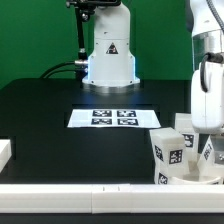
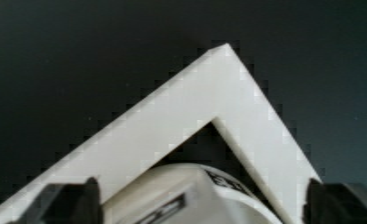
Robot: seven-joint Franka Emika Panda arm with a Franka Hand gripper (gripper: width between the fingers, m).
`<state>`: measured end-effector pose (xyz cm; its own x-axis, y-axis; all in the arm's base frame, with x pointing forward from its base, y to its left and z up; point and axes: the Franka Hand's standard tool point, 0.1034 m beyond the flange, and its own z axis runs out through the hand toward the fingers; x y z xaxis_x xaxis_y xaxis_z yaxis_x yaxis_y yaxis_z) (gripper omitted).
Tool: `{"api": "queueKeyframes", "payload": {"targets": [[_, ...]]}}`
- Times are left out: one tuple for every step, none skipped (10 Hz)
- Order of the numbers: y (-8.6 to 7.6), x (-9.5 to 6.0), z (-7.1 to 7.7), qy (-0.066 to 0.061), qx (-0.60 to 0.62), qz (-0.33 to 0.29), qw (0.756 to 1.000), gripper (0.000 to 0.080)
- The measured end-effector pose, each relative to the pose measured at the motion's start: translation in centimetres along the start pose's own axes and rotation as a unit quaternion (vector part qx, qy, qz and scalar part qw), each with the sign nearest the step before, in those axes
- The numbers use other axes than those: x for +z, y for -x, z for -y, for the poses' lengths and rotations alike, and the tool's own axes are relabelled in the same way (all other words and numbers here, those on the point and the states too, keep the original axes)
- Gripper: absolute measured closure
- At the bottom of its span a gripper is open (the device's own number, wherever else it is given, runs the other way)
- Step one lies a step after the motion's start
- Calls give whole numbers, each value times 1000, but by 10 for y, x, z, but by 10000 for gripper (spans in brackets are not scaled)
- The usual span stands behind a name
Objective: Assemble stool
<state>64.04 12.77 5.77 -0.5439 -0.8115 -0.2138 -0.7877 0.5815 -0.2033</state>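
Observation:
Several white stool parts with black-and-white tags crowd the front corner of the table at the exterior view's right: a leg block (image 1: 167, 156), another behind it (image 1: 185, 128), and more under the arm. I can pick out the round seat disc among them. My gripper (image 1: 206, 138) reaches down into this cluster. In the wrist view, my gripper (image 2: 201, 205) stands open with its dark fingers (image 2: 64, 203) wide apart on either side of a white tagged part (image 2: 180, 198). I cannot tell whether they touch it.
The marker board (image 1: 113, 117) lies mid-table in front of the robot base (image 1: 108, 55). A white rail (image 1: 90, 188) runs along the front edge; its corner (image 2: 215, 90) shows in the wrist view just beyond the part. A white block (image 1: 5, 151) sits at the exterior view's left.

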Motion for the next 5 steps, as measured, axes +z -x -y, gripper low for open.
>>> {"api": "queueKeyframes", "payload": {"targets": [[0, 0, 0, 0, -3, 0, 1000, 165], [3, -8, 4, 1, -45, 6, 999, 154], [10, -21, 7, 5, -79, 16, 997, 154], [18, -34, 7, 17, -134, 28, 990, 151], [22, -43, 10, 15, -226, 35, 973, 151]]}}
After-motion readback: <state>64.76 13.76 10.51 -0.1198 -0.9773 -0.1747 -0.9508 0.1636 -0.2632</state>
